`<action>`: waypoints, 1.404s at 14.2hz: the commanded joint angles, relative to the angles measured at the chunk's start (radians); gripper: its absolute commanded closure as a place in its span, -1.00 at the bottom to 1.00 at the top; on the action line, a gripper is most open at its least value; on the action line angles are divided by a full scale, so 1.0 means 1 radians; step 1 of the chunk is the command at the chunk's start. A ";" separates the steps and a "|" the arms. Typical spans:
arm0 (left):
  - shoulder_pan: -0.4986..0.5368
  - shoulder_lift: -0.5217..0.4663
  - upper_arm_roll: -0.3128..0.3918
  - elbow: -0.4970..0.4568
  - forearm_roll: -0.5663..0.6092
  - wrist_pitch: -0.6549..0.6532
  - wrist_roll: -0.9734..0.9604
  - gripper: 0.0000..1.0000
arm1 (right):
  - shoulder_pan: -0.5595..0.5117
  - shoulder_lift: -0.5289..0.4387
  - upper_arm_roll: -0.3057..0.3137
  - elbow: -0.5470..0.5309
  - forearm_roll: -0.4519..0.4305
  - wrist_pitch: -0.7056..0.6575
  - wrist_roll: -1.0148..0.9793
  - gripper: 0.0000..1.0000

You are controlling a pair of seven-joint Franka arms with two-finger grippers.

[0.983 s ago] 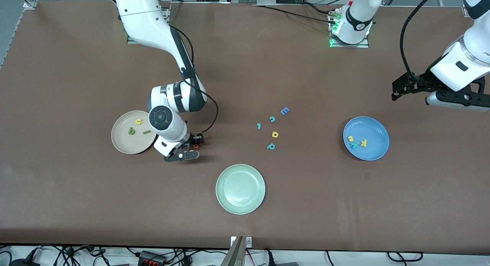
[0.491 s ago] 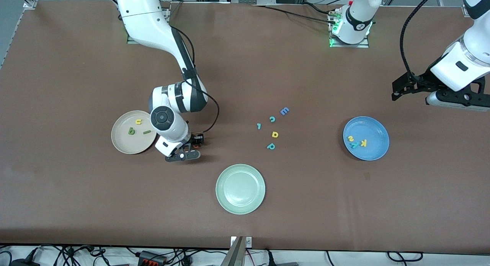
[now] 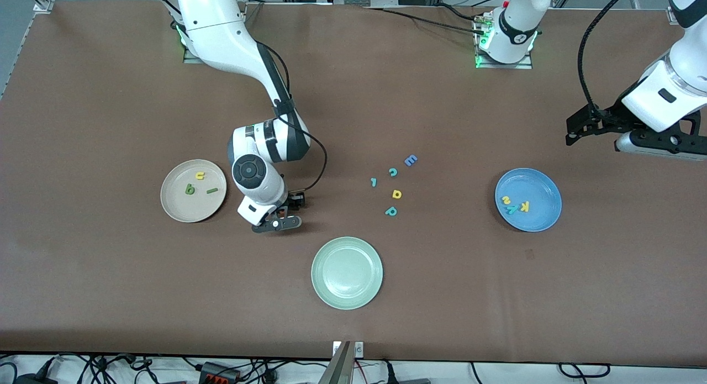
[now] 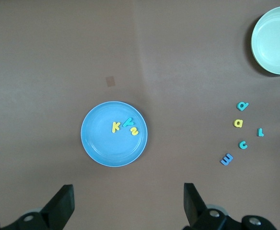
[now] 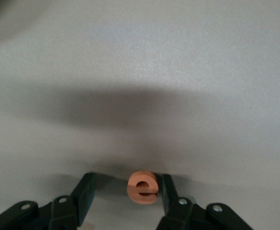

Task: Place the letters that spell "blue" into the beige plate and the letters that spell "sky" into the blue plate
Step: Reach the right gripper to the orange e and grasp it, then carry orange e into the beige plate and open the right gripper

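Observation:
The beige plate (image 3: 172,208) holds a yellow "u" (image 3: 200,175), a green "b" (image 3: 190,190) and a dark green "l" (image 3: 212,190). Beside it, toward the left arm's end, my right gripper (image 3: 286,211) is low at the table. It stands open round the orange "e" (image 5: 143,187), which touches one finger and leaves a gap to the other. The blue plate (image 3: 544,188) holds the yellow "s" (image 3: 505,199), teal "y" (image 3: 512,209) and yellow-orange "k" (image 3: 525,206). My left gripper (image 4: 128,207) waits wide open and empty, high beside the blue plate.
A pale green plate (image 3: 347,272) sits nearer the front camera, mid-table. Loose letters lie between the two plates: blue "E" (image 3: 410,160), teal "c" (image 3: 392,172), a small teal letter (image 3: 374,182), yellow "a" (image 3: 396,194), teal "p" (image 3: 391,211).
My right arm has slid away from the beige plate toward the left arm's end, and its fingers have narrowed around the orange "e". The left arm has not moved.

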 commanded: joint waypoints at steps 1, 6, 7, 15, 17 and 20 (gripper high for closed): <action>0.007 0.013 -0.002 0.032 0.014 -0.022 -0.011 -1.00 | -0.006 0.015 0.000 0.031 0.009 -0.008 0.004 -0.23; 0.007 0.039 -0.002 0.059 0.017 -0.017 -0.009 -1.00 | -0.009 0.013 0.000 0.031 0.000 -0.009 -0.003 0.08; 0.007 0.041 -0.002 0.062 0.017 -0.017 -0.011 -1.00 | -0.014 0.013 0.000 0.031 -0.001 -0.009 -0.003 0.14; -0.001 0.042 -0.002 0.067 0.020 -0.017 -0.011 -1.00 | -0.018 0.010 0.000 0.029 -0.001 -0.012 -0.005 0.62; 0.001 0.042 -0.002 0.066 0.020 -0.017 -0.011 -1.00 | -0.017 0.007 0.000 0.029 0.000 -0.015 -0.003 0.67; -0.002 0.042 -0.002 0.067 0.022 -0.017 -0.011 -1.00 | -0.005 -0.003 -0.009 0.032 0.000 -0.044 -0.003 0.77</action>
